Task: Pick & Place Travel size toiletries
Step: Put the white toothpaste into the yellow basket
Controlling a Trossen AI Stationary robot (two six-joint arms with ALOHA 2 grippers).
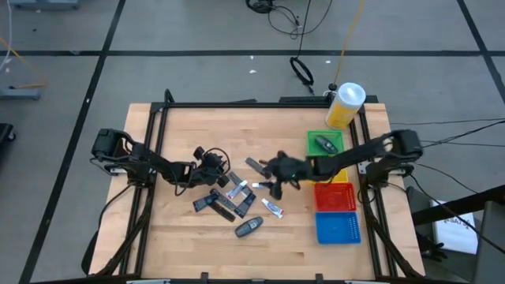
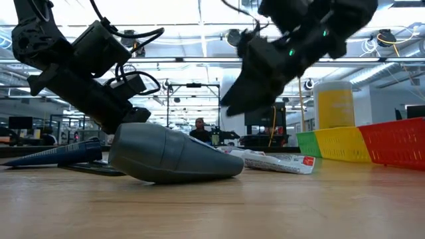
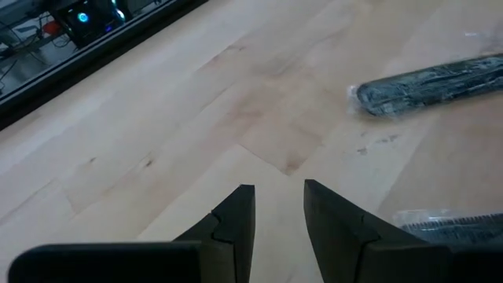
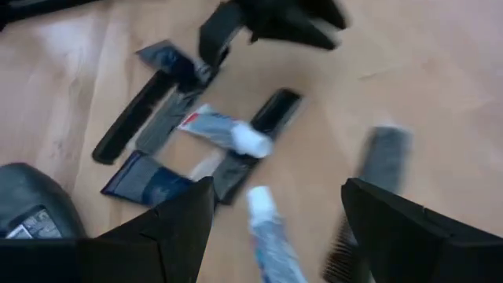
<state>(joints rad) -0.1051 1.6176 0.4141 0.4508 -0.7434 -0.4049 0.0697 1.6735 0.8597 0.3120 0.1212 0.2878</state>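
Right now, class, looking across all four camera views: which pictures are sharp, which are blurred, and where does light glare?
High view: evenly lit and sharp, only soft shadows on the table. Low view: the grey oblong item up close is crisp, and bright ceiling lights glare behind it. Left wrist view: sharp on the left gripper. Right wrist view: smeared throughout, the small white tube streaked between the open fingers of the right gripper.

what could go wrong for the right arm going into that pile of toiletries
1. The right gripper hovers with its fingers open over tightly packed, overlapping pieces, so closing may catch two at once: the white tube lies close beside a black comb.
2. The left gripper sits at the pile's other edge, so the arms could bump.
3. A nudge could scatter neighbouring pieces, such as the grey oblong item.
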